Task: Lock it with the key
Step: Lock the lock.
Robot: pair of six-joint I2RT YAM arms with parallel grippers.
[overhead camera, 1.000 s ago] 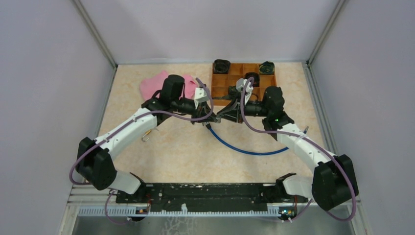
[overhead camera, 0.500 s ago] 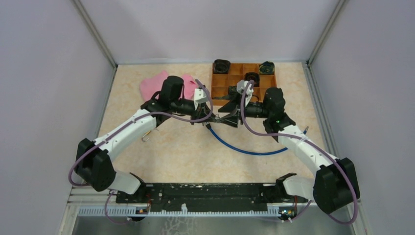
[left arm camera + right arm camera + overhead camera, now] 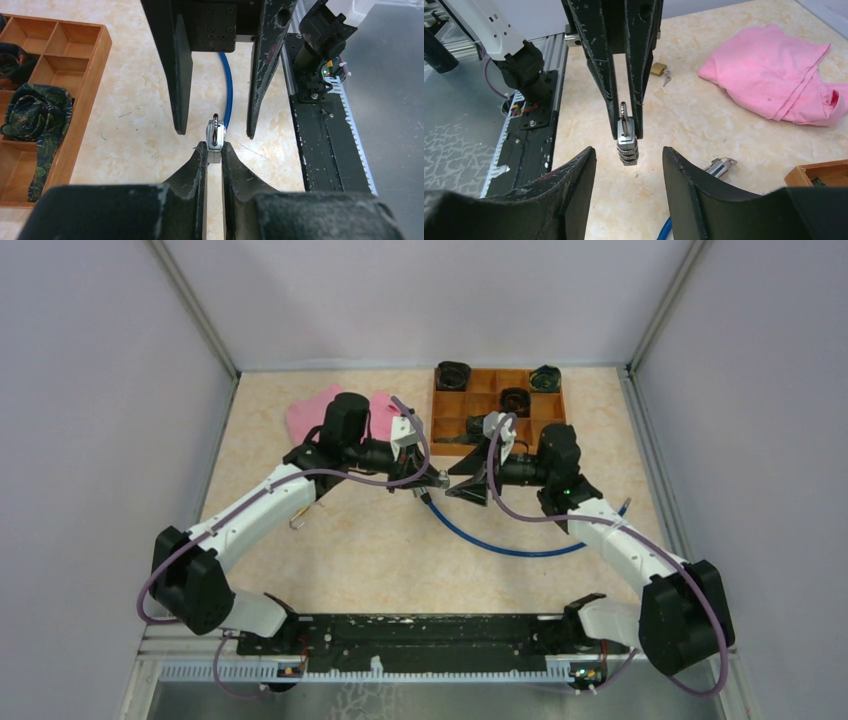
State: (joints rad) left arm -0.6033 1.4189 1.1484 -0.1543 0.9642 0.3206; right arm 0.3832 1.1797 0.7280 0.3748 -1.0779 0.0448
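1. Room between the parted fingers of the right tool (image 3: 629, 151), entry faced by the padlock (image 3: 627, 142) pinched in the left tool (image 3: 213, 150).
2. Underneath, blocked low by the blue cable (image 3: 500, 545) curving across the table (image 3: 370, 550).
3. Hemmed behind by the wooden tray (image 3: 438, 410) and the pink cloth (image 3: 774, 75); passable over bare table toward the bases.

Two padlocks (image 3: 627, 144) (image 3: 657, 68), one pink cloth (image 3: 774, 75), one tray (image 3: 437, 405), one cable (image 3: 510, 549)

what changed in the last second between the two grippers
The right gripper opened and stayed beside the silver padlock. The left gripper stayed clamped on that padlock. The blue cable, pink cloth and wooden tray did not move.
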